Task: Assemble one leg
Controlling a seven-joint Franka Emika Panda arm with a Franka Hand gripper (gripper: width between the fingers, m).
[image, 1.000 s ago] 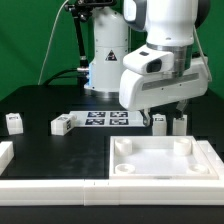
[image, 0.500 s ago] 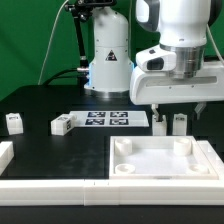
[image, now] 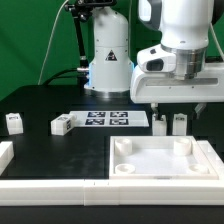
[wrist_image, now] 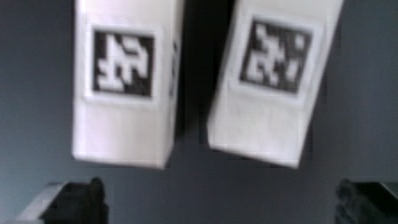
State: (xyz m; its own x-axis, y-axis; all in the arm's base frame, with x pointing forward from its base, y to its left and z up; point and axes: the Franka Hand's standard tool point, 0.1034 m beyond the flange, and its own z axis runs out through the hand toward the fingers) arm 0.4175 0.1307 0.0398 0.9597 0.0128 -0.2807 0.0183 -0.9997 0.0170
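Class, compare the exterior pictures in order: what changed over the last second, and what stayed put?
The arm's white wrist housing moved toward the exterior view's right and straightened, then stopped. The open gripper hangs over two small chunky white plastic legs with square marker tags; nothing was taken or released. Those legs, the marker board and the large white square tray-like piece stayed put.

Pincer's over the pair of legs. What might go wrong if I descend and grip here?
1. The open pincer spans both the straighter leg and the tilted leg, which sit close together; closing may trap both or topple one.
2. The tilted leg sits askew, so it may twist when gripped.
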